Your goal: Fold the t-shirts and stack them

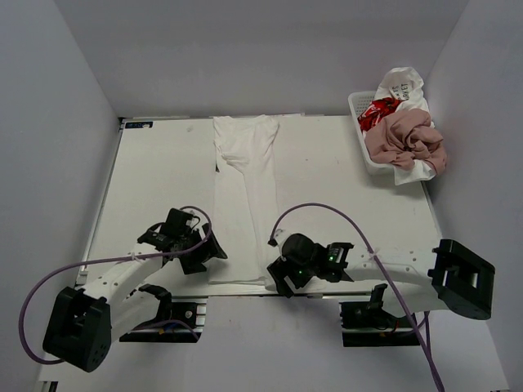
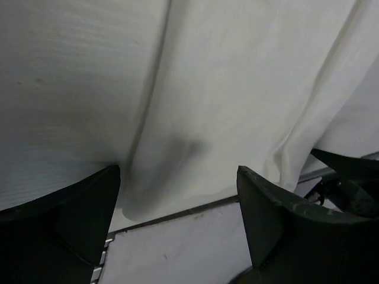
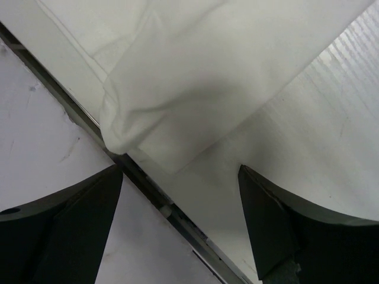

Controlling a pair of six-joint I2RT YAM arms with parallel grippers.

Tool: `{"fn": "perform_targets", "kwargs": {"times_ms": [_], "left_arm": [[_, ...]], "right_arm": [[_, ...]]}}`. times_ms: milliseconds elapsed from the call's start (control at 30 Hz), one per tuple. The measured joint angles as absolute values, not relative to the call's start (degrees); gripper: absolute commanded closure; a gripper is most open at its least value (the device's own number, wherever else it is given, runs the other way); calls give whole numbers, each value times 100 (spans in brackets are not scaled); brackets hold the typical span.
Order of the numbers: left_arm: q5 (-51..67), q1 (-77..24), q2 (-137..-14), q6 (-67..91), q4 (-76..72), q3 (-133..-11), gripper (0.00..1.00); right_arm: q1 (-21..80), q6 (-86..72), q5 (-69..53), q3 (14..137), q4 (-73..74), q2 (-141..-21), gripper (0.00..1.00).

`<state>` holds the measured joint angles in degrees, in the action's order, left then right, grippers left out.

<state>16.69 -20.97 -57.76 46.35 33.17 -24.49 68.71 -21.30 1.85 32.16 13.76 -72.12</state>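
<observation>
White basket (image 1: pixel 357 108) of crumpled tees (image 1: pixel 406 137) sits far right; left gripper (image 1: pixel 214 253) and right gripper (image 1: pixel 278 274) gape low, flanking flat t-shirt (image 1: pixel 245 204).

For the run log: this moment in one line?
white t-shirt: folded into long strip | left fingers: open, by near hem | right fingers: open, by near hem | basket: other tees heaped
</observation>
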Motion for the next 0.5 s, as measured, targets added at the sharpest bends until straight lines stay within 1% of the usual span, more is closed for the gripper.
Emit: {"fn": "perform_targets", "kwargs": {"times_ms": [67,133,167,233,267,333,367,400,467,500], "left_arm": [[1708,-2252,-5758,4727,3273,-2392,16],[1802,-2403,-5828,4836,3236,-2349,20],[1850,-2462,-5857,4877,3216,-2338,29],[1900,-2585,-5959,4932,3197,-2314,39],[1929,-2630,-6012,4969,3216,-2303,46],[1905,-2718,-6060,4995,3297,-2294,49],[1885,-2762,-6066,5004,3358,-2292,55],[1861,-2781,-6060,5011,3415,-2292,59],[1793,-2805,-6069,5022,3498,-2283,71],[1772,-2825,-6093,5015,3516,-2287,83]], "right_arm": [[6875,-2161,189,3216,1267,-7262,22],[6875,-2198,193,3216,1160,-7312,24],[6875,-2209,191,3216,1109,-7328,29],[6875,-2226,169,3212,1013,-7384,33],[6875,-2241,152,3210,958,-7402,43],[6875,-2265,130,3205,893,-7454,49],[6875,-2294,128,3205,862,-7478,54],[6875,-2311,128,3203,840,-7498,62],[6875,-2340,128,3201,812,-7546,74],[6875,-2368,132,3201,792,-7566,87]]}}
